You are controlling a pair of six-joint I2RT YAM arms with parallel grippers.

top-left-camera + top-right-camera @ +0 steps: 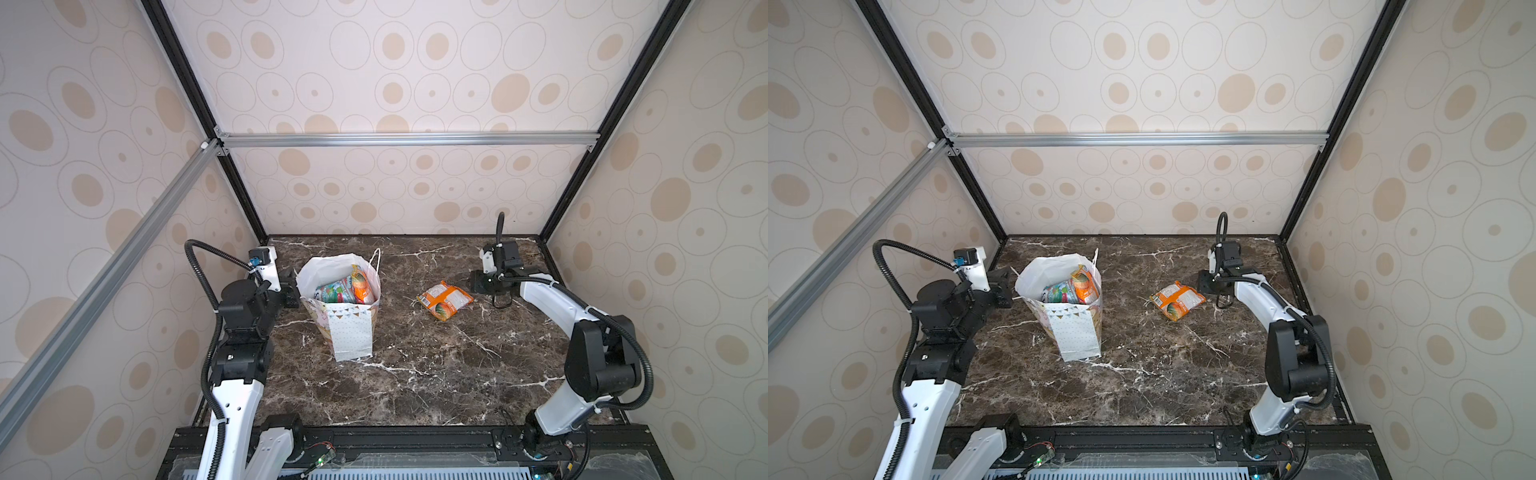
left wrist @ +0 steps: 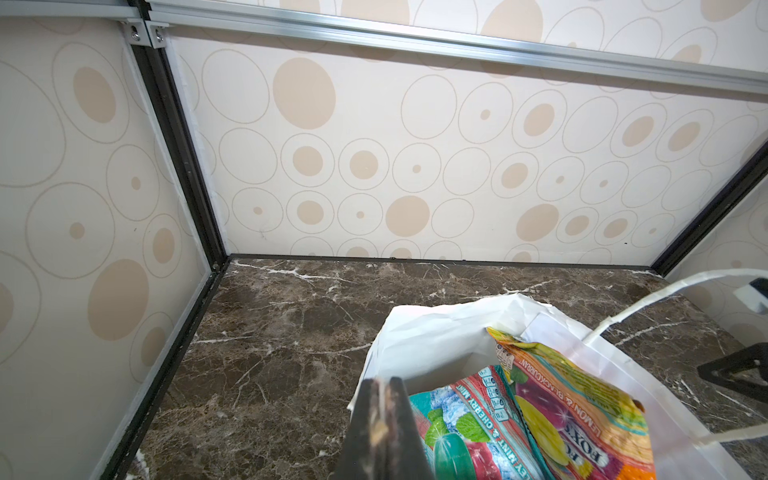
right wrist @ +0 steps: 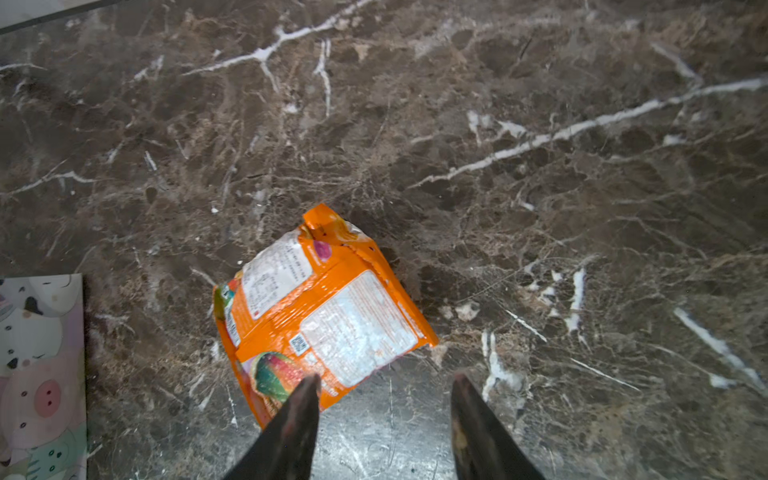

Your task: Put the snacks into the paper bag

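On the dark marble surface (image 1: 415, 374), the paper bag (image 1: 351, 332) stands left of centre with its mouth open, leaning a bit toward the left arm. A few snacks (image 1: 349, 289) are already in it. The left wrist view shows a teal mint pouch (image 2: 465, 419) and a lemon and blackcurrant pouch (image 2: 573, 415) poking up. The left end effector (image 2: 380, 380) is squeezed narrow right at the bag's rim, and there looks to be a sliver of white paper pinched between its fingers. One orange pouch (image 1: 444, 300) lies flat with its printed back side up, out on the surface to the right of the bag and well apart from it. The right end effector (image 3: 384, 376) hangs above the surface to the right of that pouch with its jaws spread wide, nothing held between them.
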